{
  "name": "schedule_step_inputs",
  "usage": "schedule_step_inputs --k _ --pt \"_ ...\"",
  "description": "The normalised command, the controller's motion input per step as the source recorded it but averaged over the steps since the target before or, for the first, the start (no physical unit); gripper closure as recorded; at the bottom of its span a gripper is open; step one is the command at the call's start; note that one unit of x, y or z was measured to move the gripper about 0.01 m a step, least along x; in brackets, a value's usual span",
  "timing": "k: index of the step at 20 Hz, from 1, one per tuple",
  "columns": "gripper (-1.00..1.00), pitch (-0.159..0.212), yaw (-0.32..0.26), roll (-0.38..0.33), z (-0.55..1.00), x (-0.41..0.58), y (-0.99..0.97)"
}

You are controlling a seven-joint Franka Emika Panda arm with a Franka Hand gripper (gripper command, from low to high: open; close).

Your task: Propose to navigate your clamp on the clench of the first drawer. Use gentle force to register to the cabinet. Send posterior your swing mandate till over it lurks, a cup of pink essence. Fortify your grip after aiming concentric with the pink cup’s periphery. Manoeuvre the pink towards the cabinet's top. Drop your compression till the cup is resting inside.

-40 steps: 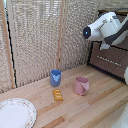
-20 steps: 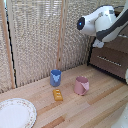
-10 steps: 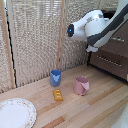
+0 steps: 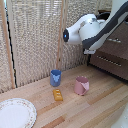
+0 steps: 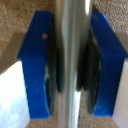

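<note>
The pink cup (image 4: 81,85) stood upright on the worktop (image 4: 100,112), near the blue cup (image 4: 55,77) and the yellow block (image 4: 58,94), well apart from the cabinet (image 4: 114,56). My hand (image 5: 74,65) was pinching the silver handle (image 5: 74,25) between its blue pads. Over two seconds the arm (image 4: 87,30) had swung toward the exterior view's left. I judged that this was drawing the drawer open, with the cup not yet touched.

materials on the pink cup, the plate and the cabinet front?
Pink cup: matte, faceted sides, probably plastic or ceramic. Plate: white with a patterned rim, looks ceramic. Cabinet: dark woven-textured finish, probably fabric; its slim handles look metallic.
</note>
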Motion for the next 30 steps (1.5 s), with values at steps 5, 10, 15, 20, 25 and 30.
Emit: schedule_step_inputs --k 5,10,15,20,25,30 --pt "-1.0 -0.013 -0.045 -0.056 0.37 0.008 0.16" --pt "-1.0 -0.101 -0.092 0.051 0.53 0.0 0.37" --pt "-1.0 -0.025 -0.104 0.215 0.48 -0.075 0.4" --pt "-1.0 0.007 -0.122 0.308 0.24 -0.14 0.33" --pt "-1.0 0.046 -0.129 0.347 0.12 -0.123 0.26" --pt "-1.0 0.065 -0.12 0.369 0.04 -0.073 0.21"
